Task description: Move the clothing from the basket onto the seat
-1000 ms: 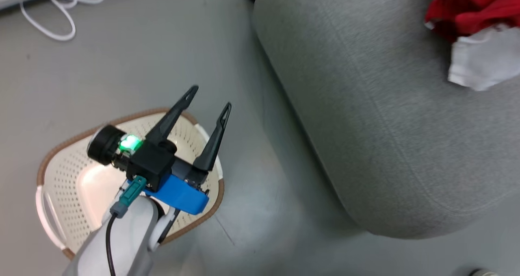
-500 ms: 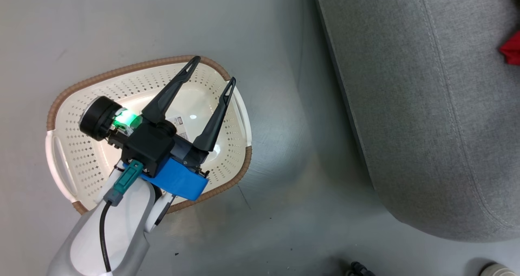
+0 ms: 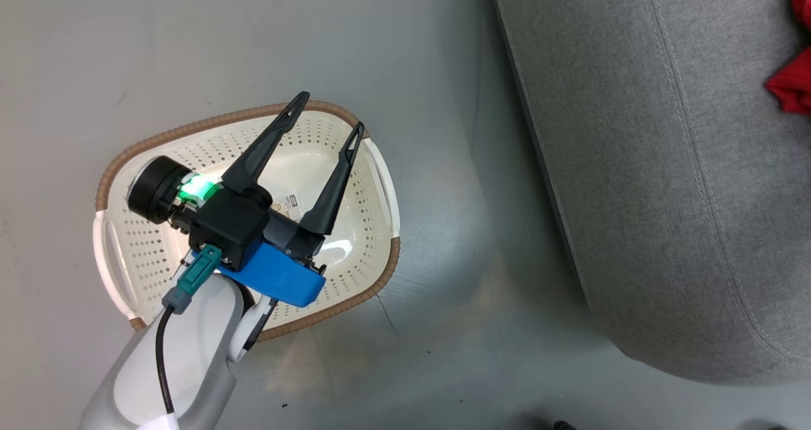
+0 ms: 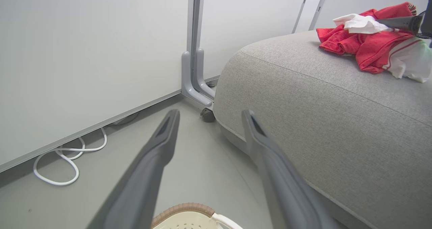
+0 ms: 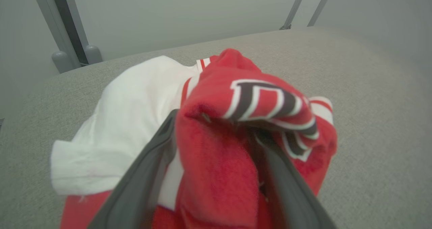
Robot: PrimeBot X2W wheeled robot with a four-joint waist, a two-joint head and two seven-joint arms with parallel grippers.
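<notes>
The left end effector (image 3: 331, 110) has two long dark tapered fingers (image 3: 266, 146), a black housing (image 3: 228, 227), blue bracket (image 3: 277, 281), green light (image 3: 195, 188), teal plug (image 3: 193, 278), black cable (image 3: 161, 360) and pale grey forearm (image 3: 190, 347).

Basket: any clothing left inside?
The basket shows a bare cream base with a label sticker, nothing else visible. The left gripper and its forearm cover the middle and lower left in the head view; unchecked there.

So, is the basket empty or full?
Empty, from what shows: the basket has a bare cream bottom with a label sticker; the left gripper covers part. The red clothing lies on the seat.
</notes>
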